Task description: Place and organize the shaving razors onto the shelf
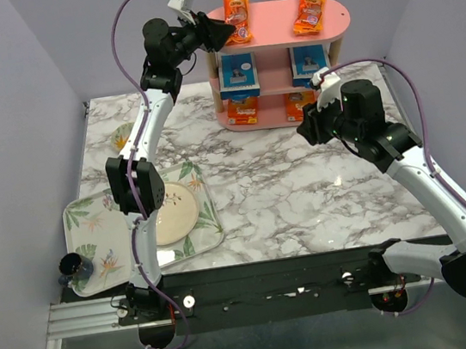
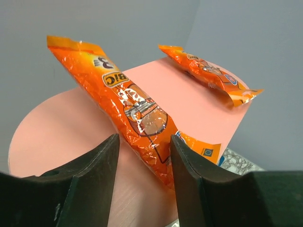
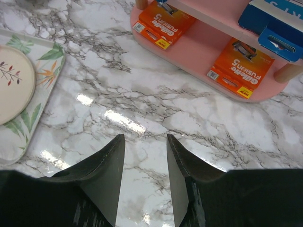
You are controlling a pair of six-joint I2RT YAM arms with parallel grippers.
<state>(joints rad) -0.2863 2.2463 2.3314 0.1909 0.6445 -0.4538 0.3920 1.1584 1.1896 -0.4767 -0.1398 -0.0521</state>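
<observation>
The pink three-tier shelf (image 1: 277,25) stands at the back of the table. Two orange razor packets (image 1: 235,2) (image 1: 310,9) lie on its top board, two blue-and-grey cards (image 1: 237,70) (image 1: 308,61) on the middle tier, and two orange packs (image 1: 242,110) (image 1: 299,104) on the bottom tier. My left gripper (image 1: 226,30) is at the top board's left end. In the left wrist view it (image 2: 144,138) is open, with the near end of one packet (image 2: 132,109) between the jaws. My right gripper (image 3: 145,138) is open and empty over the marble in front of the shelf.
A floral tray (image 1: 94,237) holding a round plate (image 1: 173,213) sits at the near left, with a small dark cup (image 1: 74,266) at its corner. A small floral dish (image 1: 124,138) lies behind the left arm. The tray's corner shows in the right wrist view (image 3: 38,94).
</observation>
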